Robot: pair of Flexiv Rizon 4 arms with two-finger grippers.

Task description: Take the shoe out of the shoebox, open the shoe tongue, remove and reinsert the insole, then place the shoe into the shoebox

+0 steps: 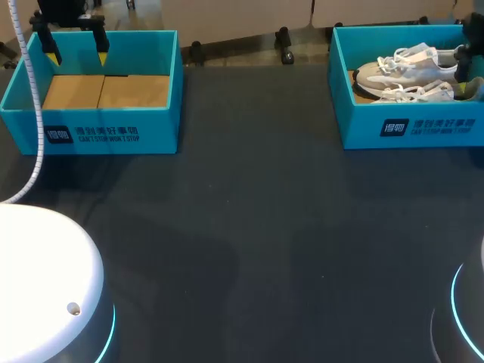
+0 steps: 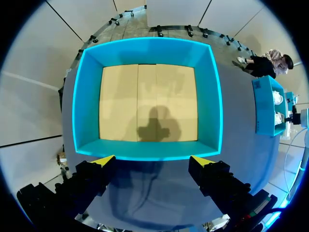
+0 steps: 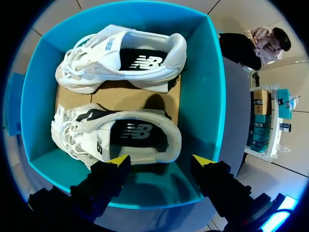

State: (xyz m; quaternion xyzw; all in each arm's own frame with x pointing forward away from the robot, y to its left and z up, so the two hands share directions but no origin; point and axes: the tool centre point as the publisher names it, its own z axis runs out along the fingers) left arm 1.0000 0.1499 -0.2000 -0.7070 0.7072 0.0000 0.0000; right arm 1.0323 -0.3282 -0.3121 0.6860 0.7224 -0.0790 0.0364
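In the right shoebox (image 1: 408, 128), at the far right corner of the desk (image 1: 249, 227): two white shoes (image 1: 401, 72), side by side. Over the heel of the nearer shoe (image 3: 96, 140), the right gripper (image 3: 159, 162), released, grasping nothing. Above the near wall of the left shoebox (image 1: 91, 132), at the far left corner, the left gripper (image 2: 153, 162), likewise released.

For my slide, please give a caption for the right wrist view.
Open right gripper hovers above two white shoes lying side by side in a blue shoebox.

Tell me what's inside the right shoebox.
The right shoebox holds two white sneakers, the far sneaker and near sneaker, on a cardboard floor. Anything beneath them is covered.
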